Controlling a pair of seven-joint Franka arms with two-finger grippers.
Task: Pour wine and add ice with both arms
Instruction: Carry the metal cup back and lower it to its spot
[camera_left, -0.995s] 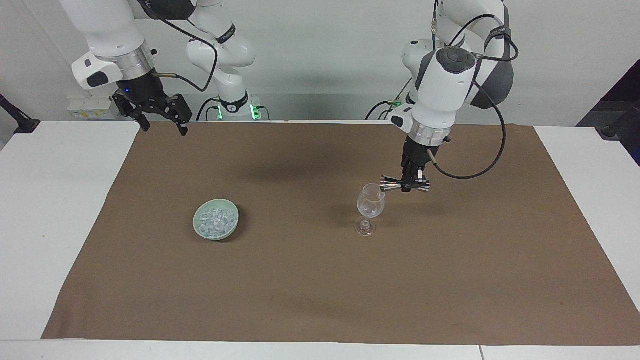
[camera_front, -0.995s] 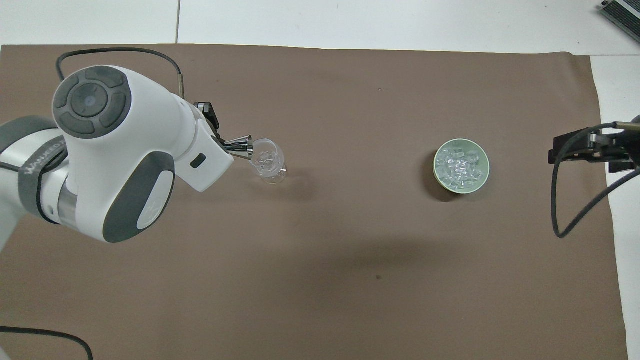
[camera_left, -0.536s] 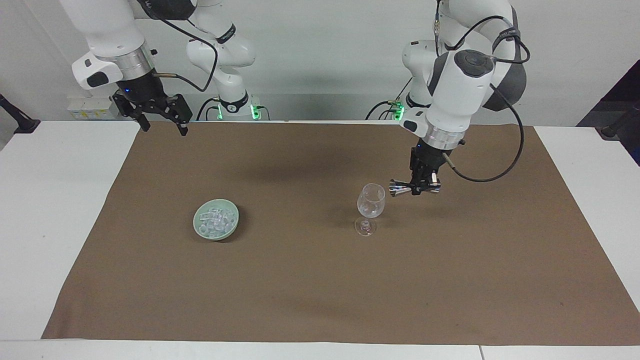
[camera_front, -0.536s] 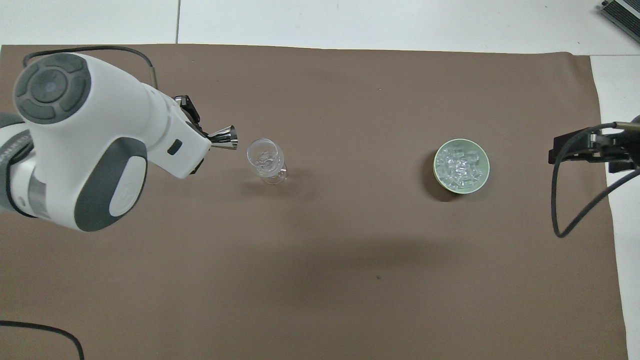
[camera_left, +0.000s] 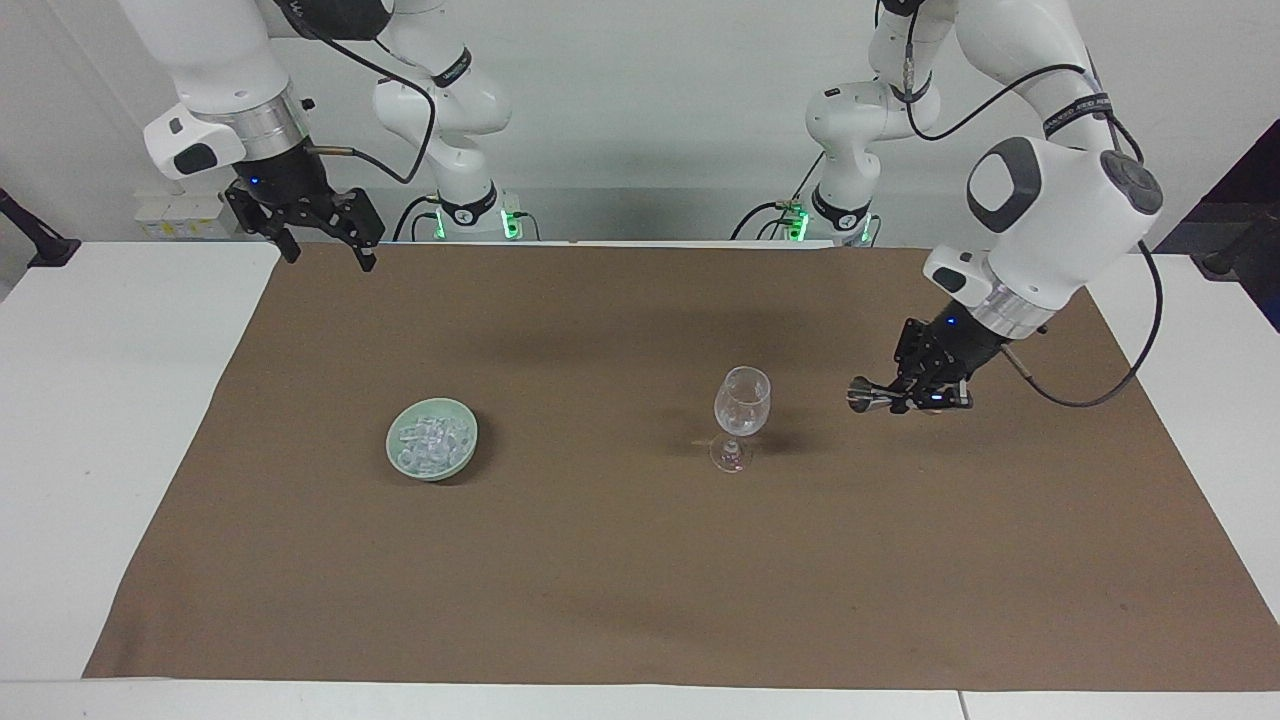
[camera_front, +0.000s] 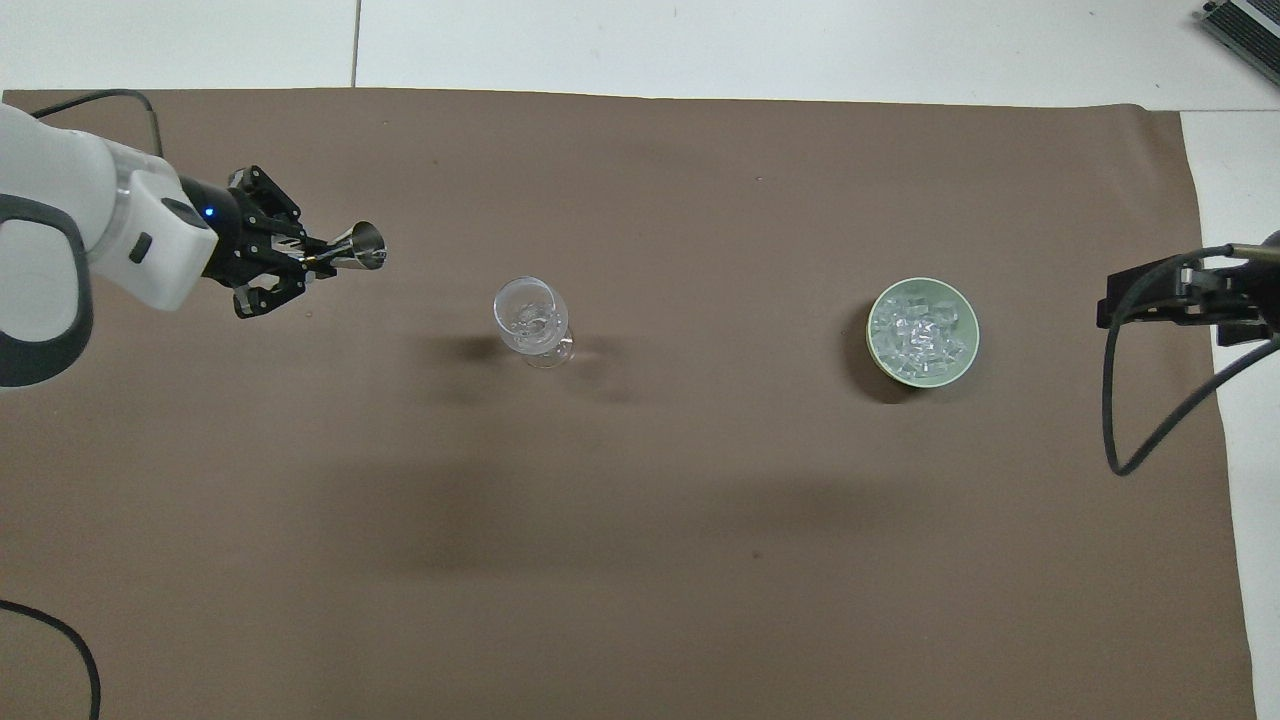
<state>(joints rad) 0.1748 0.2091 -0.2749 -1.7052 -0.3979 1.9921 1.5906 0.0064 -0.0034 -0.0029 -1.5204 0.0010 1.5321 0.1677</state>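
Jigger was pinched sideways in left gripper, off beside wine glass | right gripper was parked up, jaws spread | ice was left in bowl

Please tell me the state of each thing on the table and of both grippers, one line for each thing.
Clear stemmed wine glass: upright on the brown mat, free of both grippers.
Small silver metal jigger: lying sideways in the left gripper, above the mat.
Pale green bowl: upright, holding ice.
Ice: heaped clear cubes in the bowl.
Left gripper: shut on the jigger.
Right gripper: open, empty, waiting.
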